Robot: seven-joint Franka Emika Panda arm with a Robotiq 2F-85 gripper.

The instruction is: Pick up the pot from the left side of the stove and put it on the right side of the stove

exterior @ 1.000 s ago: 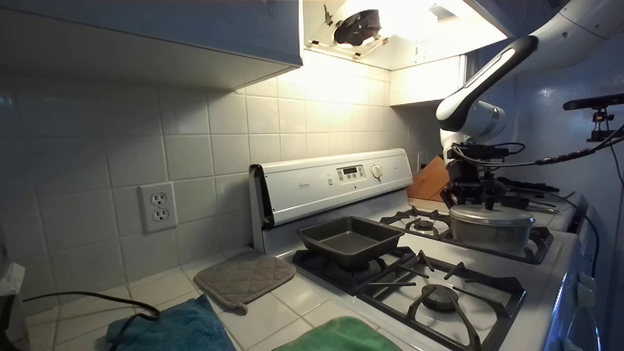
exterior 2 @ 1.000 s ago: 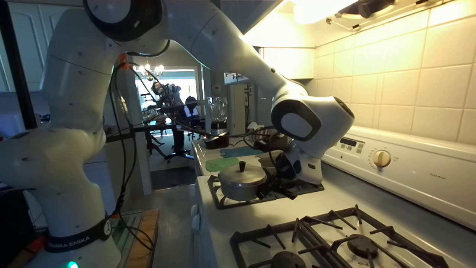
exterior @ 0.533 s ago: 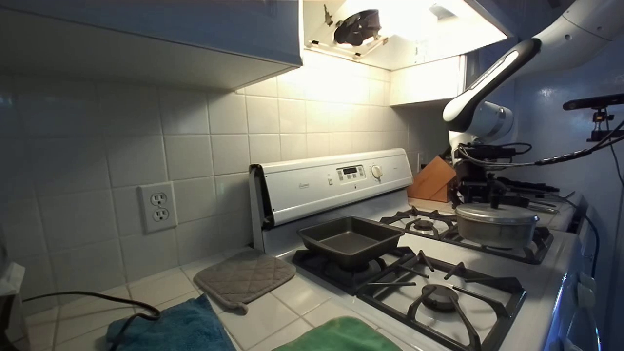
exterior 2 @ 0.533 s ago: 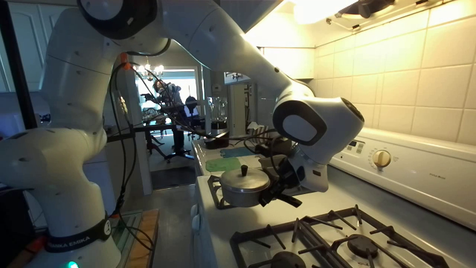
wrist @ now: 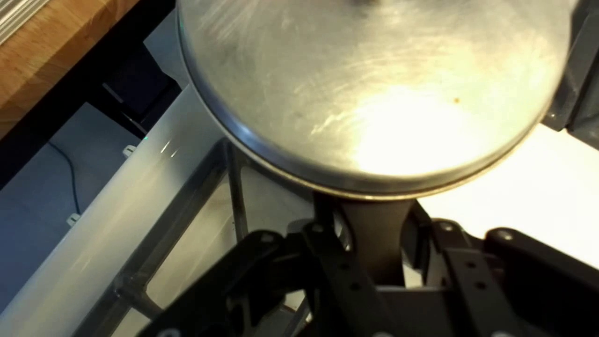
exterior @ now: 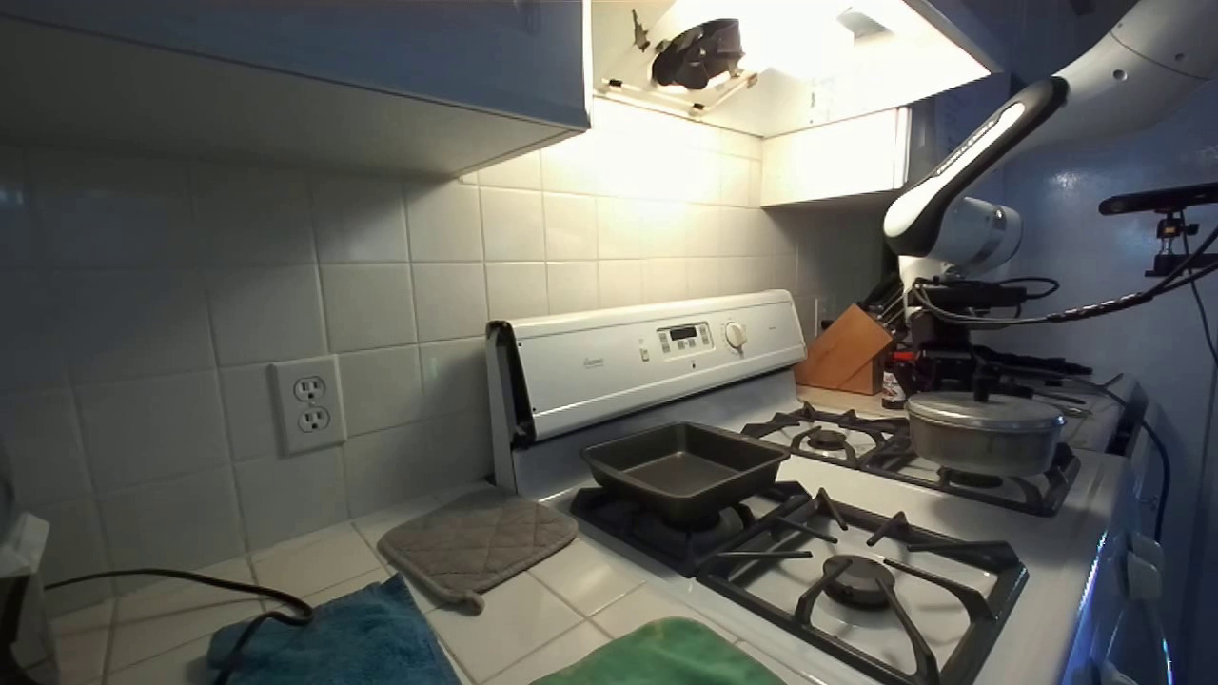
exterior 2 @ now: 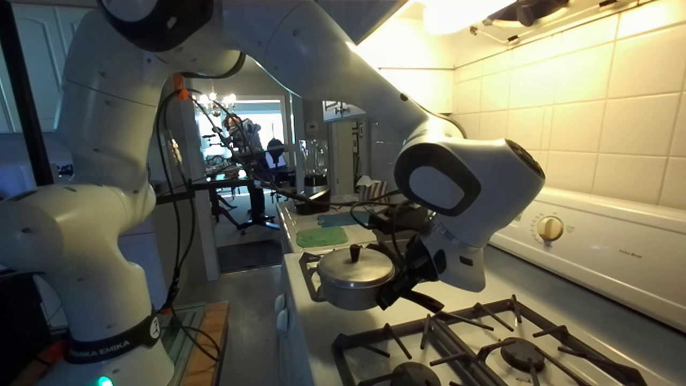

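Shifted rightward along the stove [exterior: 952, 509] from a moment ago, the pot [exterior 2: 351, 292] hangs near the stove's middle, roughly upright, probably keeping its lid [exterior 2: 356, 271] seated; the pincer [wrist: 369, 222] clamps the handle [exterior 2: 426, 301], likely for carrying toward the stove's right burners [exterior 2: 522, 354].

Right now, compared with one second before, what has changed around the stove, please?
The pot was carried towards the right side of the stove, seen from its front, and the robot arm moved with it. Nothing was newly taken or let go: the fingers still hold the pot's handle. The baking pan, potholder, green cloth and blue towel stayed in place.
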